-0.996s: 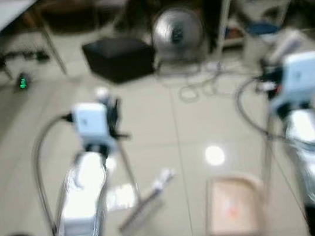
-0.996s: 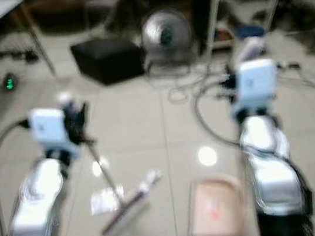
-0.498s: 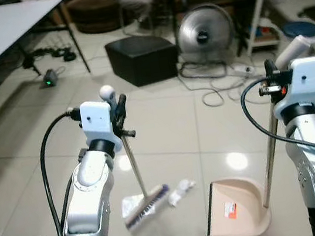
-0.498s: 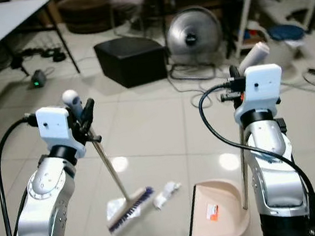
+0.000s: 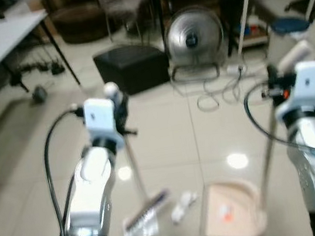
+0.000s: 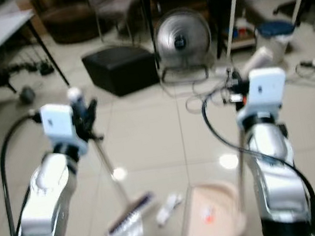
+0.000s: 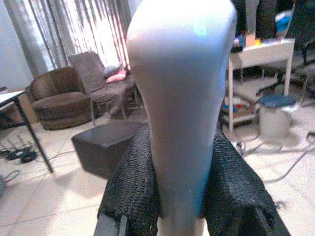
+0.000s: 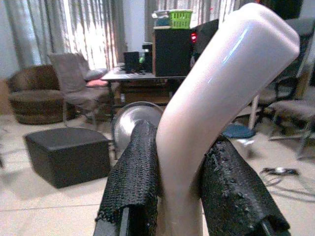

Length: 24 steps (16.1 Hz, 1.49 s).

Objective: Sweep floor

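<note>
The left gripper is clamped on the pale handle of the broom, whose bristle head rests on the tiled floor over a flat clear wrapper — a crumpled white scrap lies just beside it, between the bristles and the dustpan. The right gripper is closed around the dustpan's upright handle, its beige pan sitting on the floor before the right arm — a black ottoman and a floor fan stand well beyond.

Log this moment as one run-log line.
left claw: holds broom | right claw: holds dustpan | litter: between them
</note>
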{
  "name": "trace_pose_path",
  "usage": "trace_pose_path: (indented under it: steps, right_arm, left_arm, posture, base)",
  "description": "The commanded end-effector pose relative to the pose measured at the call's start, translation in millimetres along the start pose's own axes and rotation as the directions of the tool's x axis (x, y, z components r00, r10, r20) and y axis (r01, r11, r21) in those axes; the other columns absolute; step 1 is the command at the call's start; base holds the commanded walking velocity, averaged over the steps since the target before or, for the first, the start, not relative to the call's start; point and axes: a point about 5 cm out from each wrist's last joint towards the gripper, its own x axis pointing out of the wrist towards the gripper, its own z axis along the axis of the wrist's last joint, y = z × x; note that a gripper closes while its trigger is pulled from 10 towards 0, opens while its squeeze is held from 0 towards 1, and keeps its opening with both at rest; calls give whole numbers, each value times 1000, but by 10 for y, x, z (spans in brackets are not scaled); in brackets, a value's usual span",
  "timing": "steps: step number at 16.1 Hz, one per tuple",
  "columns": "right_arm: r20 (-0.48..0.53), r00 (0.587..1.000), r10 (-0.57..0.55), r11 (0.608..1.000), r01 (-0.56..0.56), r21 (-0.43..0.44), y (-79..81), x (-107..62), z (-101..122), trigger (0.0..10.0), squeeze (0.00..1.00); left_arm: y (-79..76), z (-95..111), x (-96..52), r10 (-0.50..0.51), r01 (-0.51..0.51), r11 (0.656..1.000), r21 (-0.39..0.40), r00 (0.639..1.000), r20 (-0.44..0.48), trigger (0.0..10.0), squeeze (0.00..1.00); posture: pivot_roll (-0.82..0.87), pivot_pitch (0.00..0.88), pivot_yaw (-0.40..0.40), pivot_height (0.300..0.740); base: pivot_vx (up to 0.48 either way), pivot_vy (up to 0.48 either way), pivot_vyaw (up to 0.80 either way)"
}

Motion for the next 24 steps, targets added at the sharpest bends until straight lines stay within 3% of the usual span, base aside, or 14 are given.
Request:
trace_pose_path:
  steps: [1,8,10,16,21,24]
  right_arm:
    - [32,999,27,999,-28,30,102,-16,67,10000,0]
    - [5,1000,-24,999,23,42,36,-40,2,10000,0]
    - [3,1000,2,999,-3,46,65,-31,-46,10000,0]
    - [-4,999,44,998,-45,-51,0,48,-267,10000,0]
    - [89,988,127,981,-112,-155,66,250,-299,10000,0]
    - [115,978,175,965,-147,-216,145,334,-353,10000,0]
  left_arm:
    - [113,40,0,28,-29,998,52,999,19,10000,0]
    - [72,41,43,-3,3,1000,30,1000,21,10000,0]
    - [43,18,96,-14,13,998,65,1000,16,10000,0]
    - [70,-43,246,53,-58,993,106,997,48,10000,0]
    - [110,-62,428,159,-158,987,-13,981,108,10000,0]
    - [91,-77,516,193,-190,981,-36,973,125,10000,0]
  posture:
    - [-17,9,75,740]
    - [-13,23,89,740]
    - [-10,31,91,740]
    - [17,104,97,740]
    - [71,238,124,740]
    - [112,290,153,740]
  base:
    - [420,0,0]
    - [349,0,0]
    - [0,0,0]
    - [0,0,0]
    - [0,0,0]
    - [0,0,0]
